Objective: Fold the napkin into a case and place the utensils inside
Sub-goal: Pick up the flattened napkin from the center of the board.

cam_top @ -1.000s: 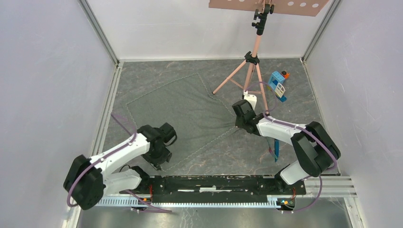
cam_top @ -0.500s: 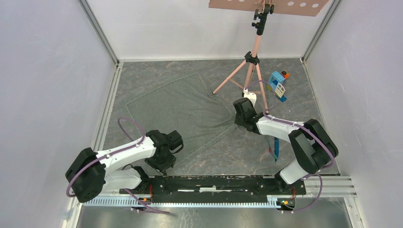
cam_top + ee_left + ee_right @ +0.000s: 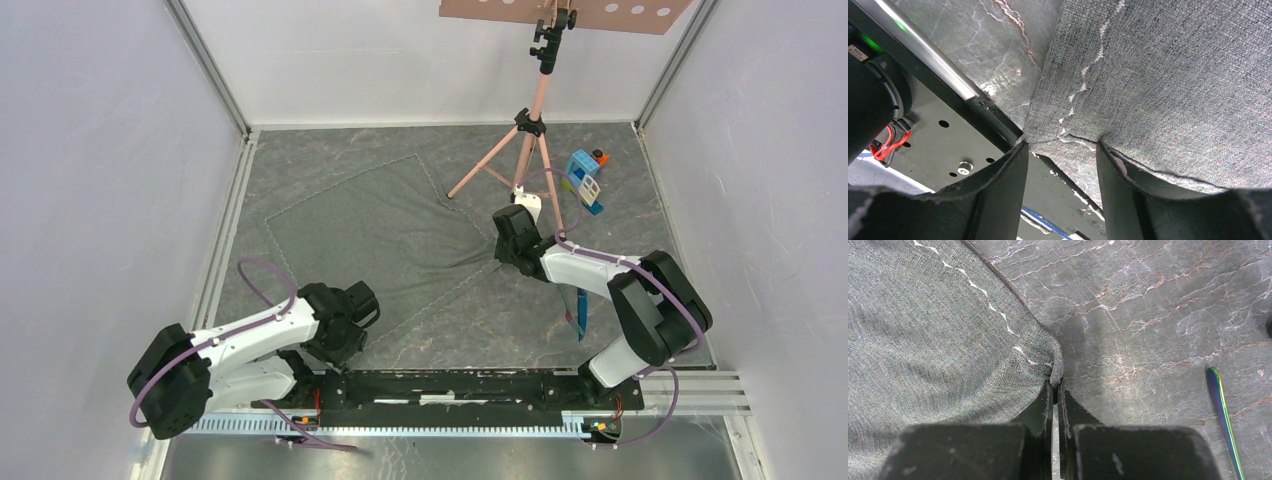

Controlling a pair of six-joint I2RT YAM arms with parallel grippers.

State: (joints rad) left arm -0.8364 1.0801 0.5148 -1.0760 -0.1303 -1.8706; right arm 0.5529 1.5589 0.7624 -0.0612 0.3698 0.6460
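Observation:
The dark grey napkin [image 3: 390, 235] lies spread flat on the marbled floor, one corner pointing toward the arms. My left gripper [image 3: 350, 342] is low at that near corner; in the left wrist view the gripper [image 3: 1060, 150] stands open, with the stitched corner of the napkin [image 3: 1173, 75] just at its tips. My right gripper [image 3: 497, 262] is shut on the napkin's right corner, and the cloth puckers toward it. In the right wrist view the gripper [image 3: 1057, 382] pinches the hem of the napkin [image 3: 923, 340]. A slim blue utensil [image 3: 580, 312] lies on the floor under the right arm, its tip [image 3: 1222, 405] apart from the cloth.
A pink tripod [image 3: 530, 130] stands at the back right, one leg reaching down beside the right wrist. A blue-and-white toy block house [image 3: 585, 180] sits right of it. The black base rail [image 3: 450, 385] runs along the near edge, close to the left gripper. Walls close in both sides.
The left arm has drawn back toward the base rail, bringing its open gripper down to the napkin's near corner. The right gripper has stayed shut on the right corner, barely moving.

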